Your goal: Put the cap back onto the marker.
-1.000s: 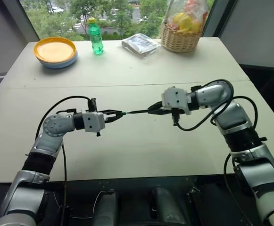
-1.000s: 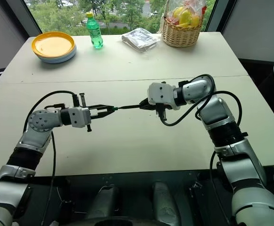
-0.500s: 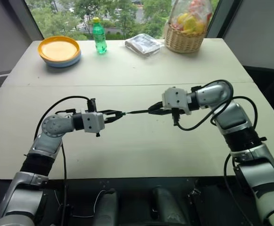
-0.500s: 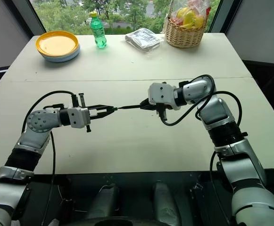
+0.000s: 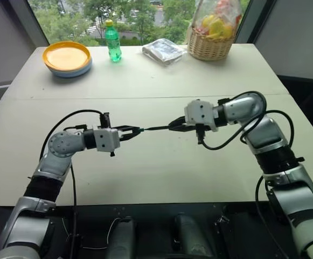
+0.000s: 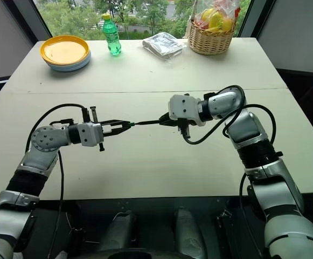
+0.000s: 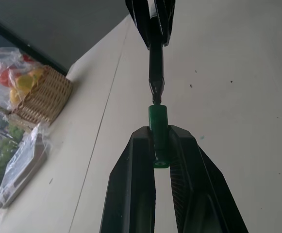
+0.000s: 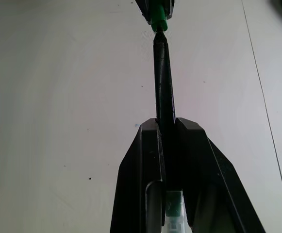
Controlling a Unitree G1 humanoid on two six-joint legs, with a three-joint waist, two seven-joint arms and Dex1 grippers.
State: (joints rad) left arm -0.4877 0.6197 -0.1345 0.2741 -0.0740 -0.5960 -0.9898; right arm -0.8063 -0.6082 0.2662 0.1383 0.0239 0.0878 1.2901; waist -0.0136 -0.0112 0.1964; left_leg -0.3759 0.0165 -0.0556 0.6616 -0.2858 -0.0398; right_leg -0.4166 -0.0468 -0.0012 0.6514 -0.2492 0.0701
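Left wrist view: tiny green plastic cylinder cap (image 7: 158,133), clamped in left tool (image 7: 161,154) at frame centre, open mouth meeting the tip of the thin near-black marker (image 7: 155,73), gripped by right tool (image 7: 150,22) above; axes collinear over the desk (image 7: 238,97).

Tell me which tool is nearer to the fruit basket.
Right. The right tool, gripping the marker, is on the basket's side of the table. The left tool, holding the cap, is farther across, toward the plates.
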